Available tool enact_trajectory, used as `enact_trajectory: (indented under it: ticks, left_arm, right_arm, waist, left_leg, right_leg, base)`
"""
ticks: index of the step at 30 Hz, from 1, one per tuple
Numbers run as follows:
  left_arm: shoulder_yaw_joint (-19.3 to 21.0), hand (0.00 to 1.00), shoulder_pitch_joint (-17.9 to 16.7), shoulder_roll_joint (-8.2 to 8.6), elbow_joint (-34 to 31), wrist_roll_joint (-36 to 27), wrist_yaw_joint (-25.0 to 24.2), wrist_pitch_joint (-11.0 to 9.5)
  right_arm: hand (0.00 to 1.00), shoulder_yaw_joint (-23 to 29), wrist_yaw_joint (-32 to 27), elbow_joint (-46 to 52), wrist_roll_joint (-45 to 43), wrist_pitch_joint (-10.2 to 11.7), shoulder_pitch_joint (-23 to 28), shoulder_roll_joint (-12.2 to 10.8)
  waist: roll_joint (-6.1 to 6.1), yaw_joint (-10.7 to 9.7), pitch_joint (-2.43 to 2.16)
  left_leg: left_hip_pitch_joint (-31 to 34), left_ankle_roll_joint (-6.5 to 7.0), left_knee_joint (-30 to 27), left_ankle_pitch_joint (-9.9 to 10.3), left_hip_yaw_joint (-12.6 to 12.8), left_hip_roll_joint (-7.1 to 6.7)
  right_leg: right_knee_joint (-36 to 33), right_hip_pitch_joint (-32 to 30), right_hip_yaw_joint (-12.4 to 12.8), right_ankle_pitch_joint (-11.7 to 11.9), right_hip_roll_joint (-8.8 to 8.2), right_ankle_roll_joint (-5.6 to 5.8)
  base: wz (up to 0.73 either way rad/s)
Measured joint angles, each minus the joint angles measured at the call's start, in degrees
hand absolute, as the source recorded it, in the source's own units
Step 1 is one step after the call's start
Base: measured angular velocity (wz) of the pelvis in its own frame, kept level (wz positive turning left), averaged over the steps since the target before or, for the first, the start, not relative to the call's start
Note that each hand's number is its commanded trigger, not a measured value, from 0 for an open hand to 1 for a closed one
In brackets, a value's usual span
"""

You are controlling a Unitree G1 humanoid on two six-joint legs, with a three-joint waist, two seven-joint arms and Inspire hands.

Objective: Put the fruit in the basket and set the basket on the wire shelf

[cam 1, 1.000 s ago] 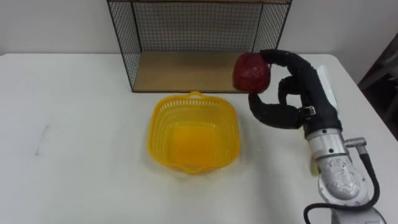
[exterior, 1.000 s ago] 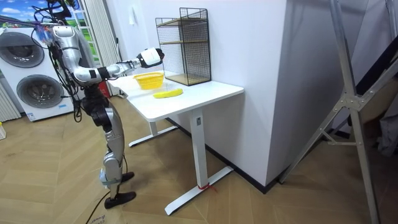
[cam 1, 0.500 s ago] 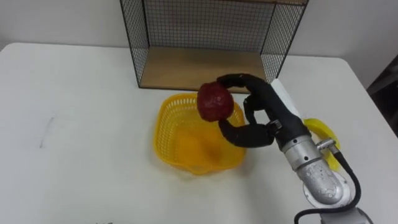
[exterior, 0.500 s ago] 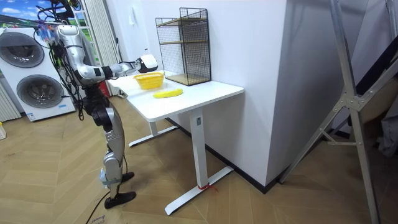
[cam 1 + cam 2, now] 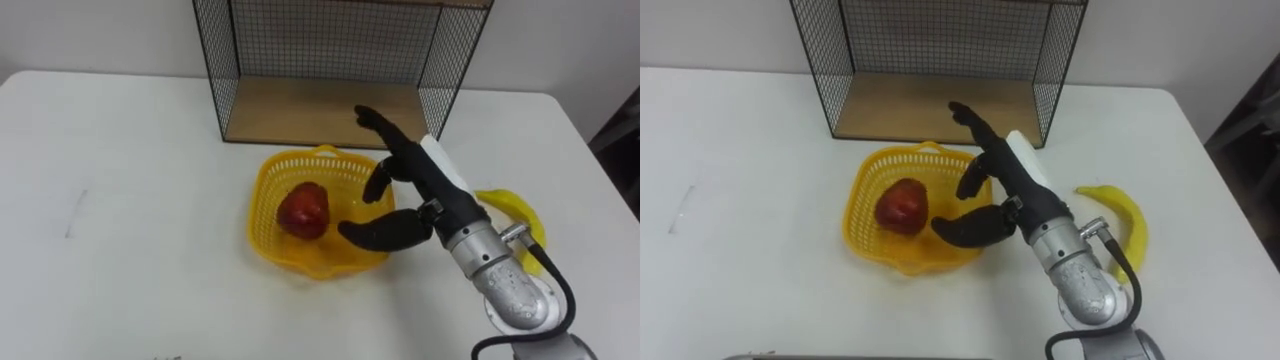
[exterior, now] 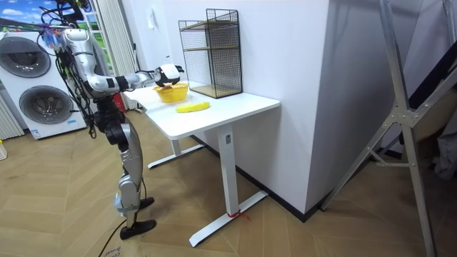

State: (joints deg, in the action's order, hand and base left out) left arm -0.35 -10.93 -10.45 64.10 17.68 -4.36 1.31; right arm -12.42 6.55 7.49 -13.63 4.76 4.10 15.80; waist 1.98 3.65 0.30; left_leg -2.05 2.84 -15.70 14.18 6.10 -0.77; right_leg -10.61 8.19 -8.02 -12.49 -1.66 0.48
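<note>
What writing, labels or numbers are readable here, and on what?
None can be read.
The basket, apple, banana, wire shelf and right robot hand bear no print.
The faint grey mark on the table is no letter.
Anything on the washing machines is too small to tell.

A white table (image 5: pixel 130 230) bears a faint grey mark (image 5: pixel 72 213) near its left edge. It stands on a wood floor (image 6: pixel 300 228) beside a white wall (image 6: pixel 285 71). Washing machines (image 6: pixel 44 107) stand at the room view's left and a metal frame (image 6: pixel 403 121) at its right.
</note>
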Motion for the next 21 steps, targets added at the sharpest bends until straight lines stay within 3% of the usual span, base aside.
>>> enact_trajectory:
  ticks: [12, 14, 21]
  left_arm:
    - [-0.01, 0.00, -0.26, 0.05, -0.01, -0.02, 0.12, 0.00]
    - [0.01, 0.00, -0.24, 0.08, 0.00, 0.00, 0.36, 0.00]
    - [0.28, 0.00, -0.19, 0.03, 0.68, -0.02, 1.79, -0.10]
  right_arm:
    - [0.00, 0.02, -0.04, 0.01, -0.37, -1.14, 1.08, -0.13]
    - [0.00, 0.24, -0.12, 0.08, -0.12, -1.14, 1.07, -0.15]
    - [0.00, 4.22, -2.22, 4.50, 3.10, -1.11, 1.08, -0.19]
  waist:
    - [-0.29, -0.11, -0.30]
    - [0.00, -0.35, -0.71]
    - [0.07, -0.51, -0.67]
  left_leg:
    - [-0.03, 0.00, -0.04, 0.00, -0.03, 0.03]
    - [-0.02, 0.00, -0.01, 0.00, -0.03, 0.03]
    - [-0.37, 0.02, -0.10, -0.01, -0.01, -0.02]
  right_leg:
    - [-0.03, -0.15, 0.00, 0.01, 0.01, -0.02]
    - [-0.02, -0.16, -0.02, 0.02, -0.01, -0.03]
    - [-0.02, 0.53, 0.01, 0.02, -0.06, -0.03]
  base:
    - [0.00]
    - [0.00]
    - [0.00]
